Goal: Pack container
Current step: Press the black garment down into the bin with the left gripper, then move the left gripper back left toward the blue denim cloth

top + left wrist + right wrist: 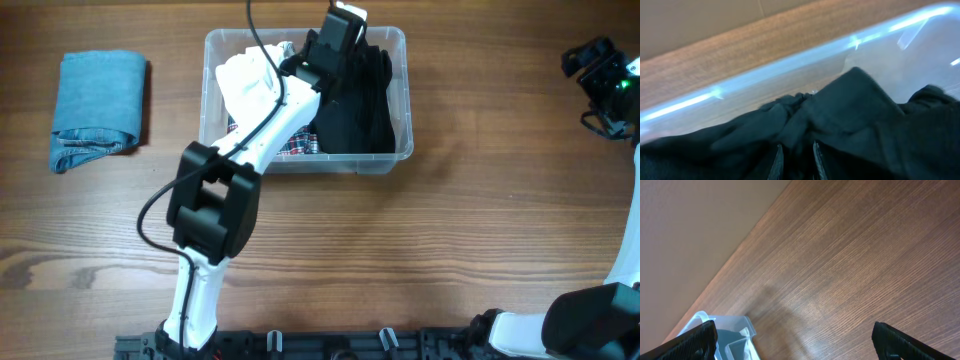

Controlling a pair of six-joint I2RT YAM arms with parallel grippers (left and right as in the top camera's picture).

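While the left arm is reaching over the near rim and down into the container (406,100), the left pincer (796,162) is sitting narrowed to a slim gap, nipping a fold of the black garment (368,110) between its fingers. The container is standing at the far middle of the worktop (450,250), long sides running left to right. The black garment is filling the right half and, in the wrist view, bunching up near the clear far wall. A white garment (245,80) is lying in the left half, and a plaid garment (300,146) is peeking out along the near wall beside the arm. Out on the left, a folded blue cloth (98,105) is lying well apart from the container, bare wood all round it. Over at the right edge, the right pincer (795,330) is hanging with jaws spread wide, gripping nothing, looking down on bare worktop, a corner of the container just showing at the lower left of its view. Broad open wood is lying between the container's right wall and that arm.
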